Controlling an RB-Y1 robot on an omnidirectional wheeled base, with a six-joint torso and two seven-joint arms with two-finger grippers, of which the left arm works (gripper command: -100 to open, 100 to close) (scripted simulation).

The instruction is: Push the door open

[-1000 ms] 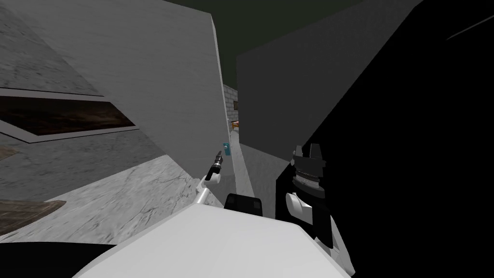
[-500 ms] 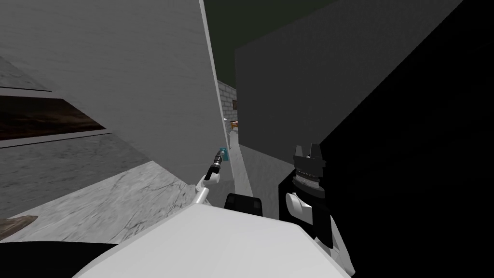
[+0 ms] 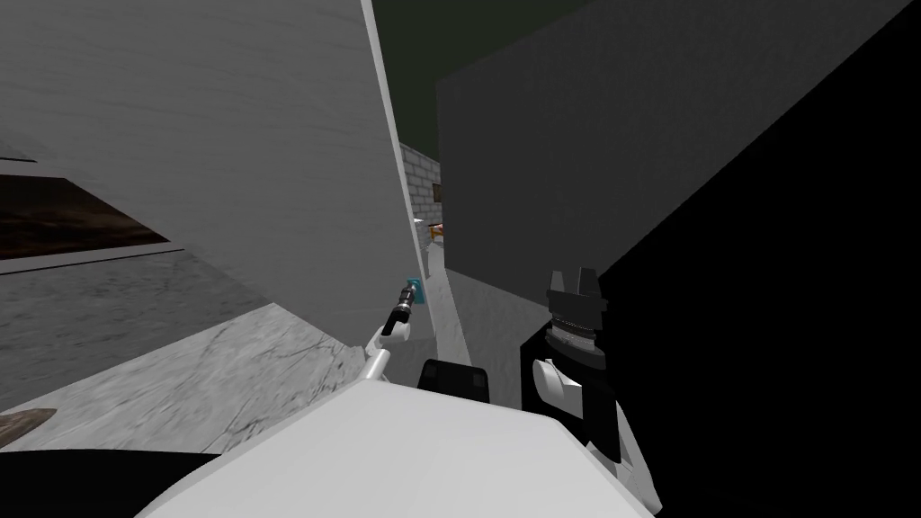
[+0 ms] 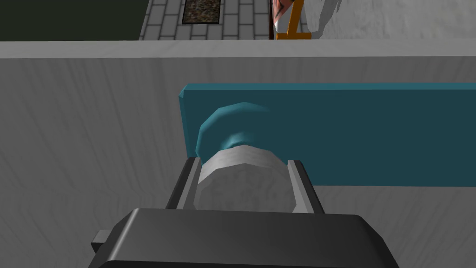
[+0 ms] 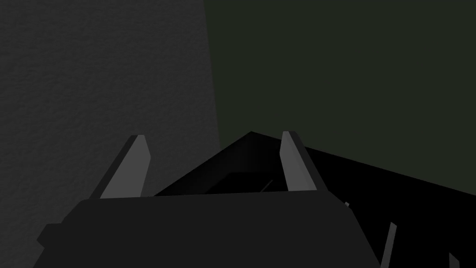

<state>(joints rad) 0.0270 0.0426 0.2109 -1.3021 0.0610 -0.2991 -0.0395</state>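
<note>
A large light grey door (image 3: 270, 162) stands to my left, swung partly open, with a narrow gap at its free edge. Near that edge sits a teal plate (image 4: 353, 135) carrying a knob with a teal neck and a grey head (image 4: 241, 179). My left gripper (image 4: 241, 184) is shut on the grey knob, its fingers (image 4: 188, 184) pressing the knob's sides; in the head view the left gripper (image 3: 406, 301) reaches the teal plate (image 3: 415, 290). My right gripper (image 3: 574, 279) is held up at my right, open and empty, with its fingers (image 5: 132, 167) apart.
A dark grey wall (image 3: 576, 135) stands right of the gap, with a black area (image 3: 791, 342) beyond it. Through the gap I see a brick wall (image 3: 418, 175) and an orange piece of furniture (image 3: 437, 231). Marbled floor (image 3: 225, 378) lies at the door's foot.
I have moved closer to the door, so its free edge shows further to the left, and the gap shows more of the brick wall. My left gripper has reached the knob.
</note>
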